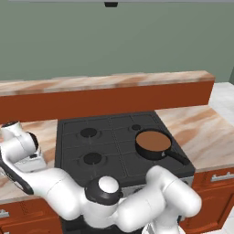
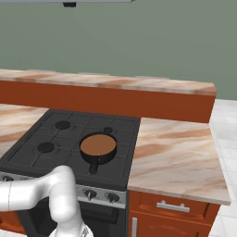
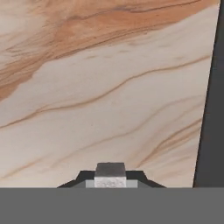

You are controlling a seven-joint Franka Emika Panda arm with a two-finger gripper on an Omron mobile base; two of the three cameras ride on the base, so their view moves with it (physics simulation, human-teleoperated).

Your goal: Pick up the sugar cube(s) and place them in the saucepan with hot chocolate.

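So up close, the gripper (image 3: 110, 178) has its jaws clamped on the sugar cube (image 3: 110, 174), a tiny whitish-grey block pinched between the dark fingertips, right over the marble counter (image 3: 100, 87) just beside the stove's dark edge (image 3: 212, 109). Further along, the saucepan with hot chocolate (image 1: 153, 143) sits on the stove's front right burner, handle pointing toward the front edge. Behind it runs the raised marble ledge (image 1: 105, 82).

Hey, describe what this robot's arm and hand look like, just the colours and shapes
The arm is made of thick, rounded, glossy white segments with dark, nearly black bands at the joints. The hand ends in two small dark finger tips. No cables or markings show.
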